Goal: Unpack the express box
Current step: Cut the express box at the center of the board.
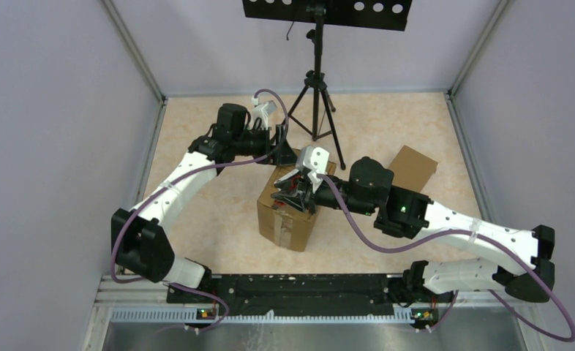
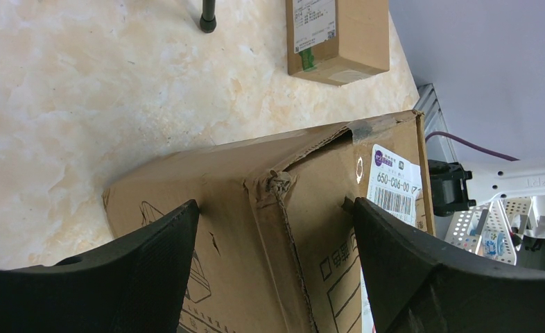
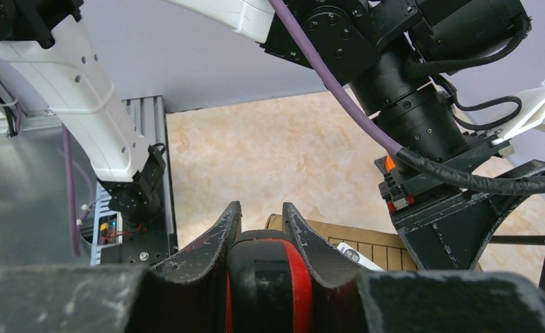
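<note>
Cardboard express box (image 2: 304, 208) inside the wide-open left pincer (image 2: 275, 205); right pincer (image 3: 261, 208) narrow around a red-and-black tool (image 3: 270, 277) above it.

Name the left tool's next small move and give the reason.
Probably keep the left tool still on the box to steady it: its jaws stand wide open around the box's corner, holding it, while the right tool clamps a red-and-black item above the top.

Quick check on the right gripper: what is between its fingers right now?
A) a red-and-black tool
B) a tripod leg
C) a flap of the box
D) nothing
A: the right wrist view shows the right gripper closed on a red-and-black tool, with the box beyond its fingertips.
</note>
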